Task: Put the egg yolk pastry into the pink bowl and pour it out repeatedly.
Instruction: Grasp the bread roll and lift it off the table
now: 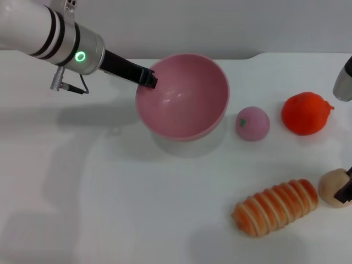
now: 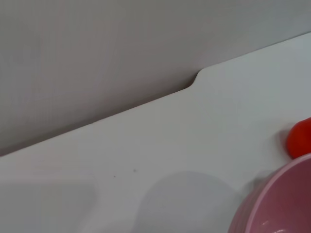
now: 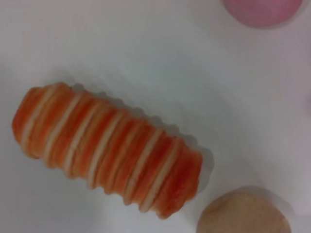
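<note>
The pink bowl (image 1: 184, 99) is tipped, its mouth turned toward the camera and right, and is held off the white table (image 1: 110, 209) by the left gripper (image 1: 147, 78), clamped on its left rim. One egg yolk pastry (image 1: 333, 187) is seen at the right edge, close to the striped bread roll (image 1: 276, 207), whose long axis runs diagonally. One pink ball (image 1: 253, 123) and one orange fruit (image 1: 306, 113) lie beyond. The right gripper (image 1: 345, 190) is cut off beside the pastry; it is open.

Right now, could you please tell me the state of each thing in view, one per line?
pink bowl: tilted, lifted at its rim, empty.
left gripper: shut on the bowl's rim.
egg yolk pastry: on the table, outside the bowl.
right gripper: at the pastry, mostly out of frame.
striped bread roll: lying on its side.
pink ball: resting on the table.
orange fruit: resting on the table.
</note>
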Controlling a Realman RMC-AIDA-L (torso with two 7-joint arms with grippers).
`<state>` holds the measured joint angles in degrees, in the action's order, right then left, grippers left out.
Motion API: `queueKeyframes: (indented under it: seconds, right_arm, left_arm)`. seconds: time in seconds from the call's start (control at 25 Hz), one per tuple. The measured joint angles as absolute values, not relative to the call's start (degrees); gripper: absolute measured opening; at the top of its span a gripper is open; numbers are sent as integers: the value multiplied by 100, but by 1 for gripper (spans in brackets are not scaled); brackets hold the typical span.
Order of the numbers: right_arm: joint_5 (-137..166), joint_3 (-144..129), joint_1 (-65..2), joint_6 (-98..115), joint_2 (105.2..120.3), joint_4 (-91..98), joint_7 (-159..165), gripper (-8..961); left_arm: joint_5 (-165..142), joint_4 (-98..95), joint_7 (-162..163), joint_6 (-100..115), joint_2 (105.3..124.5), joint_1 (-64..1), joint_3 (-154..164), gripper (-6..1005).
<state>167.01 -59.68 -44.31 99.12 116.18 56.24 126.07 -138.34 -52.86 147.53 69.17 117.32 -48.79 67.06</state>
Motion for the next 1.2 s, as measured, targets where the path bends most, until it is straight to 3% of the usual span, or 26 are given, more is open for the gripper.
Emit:
queueKeyframes:
  seconds: [0.72,0.96,1.2]
  right_arm:
    - [16716,-6106,-4431,9143,11725,5229,12592,650]
    - [16705,-6058,-4448,9194,11719,5369,12566,491]
    - [16444,-5777,-4360,9802,11711,6262,12557,436]
  left_arm:
    - [-13833,-5294,14730,6897,11743,-4924,6721,46]
    - [-13835,-5292,14736,6890,11742,-4941,6716,46]
    - [-13834,-5290,14740,6874,11739,-4965,6709,46]
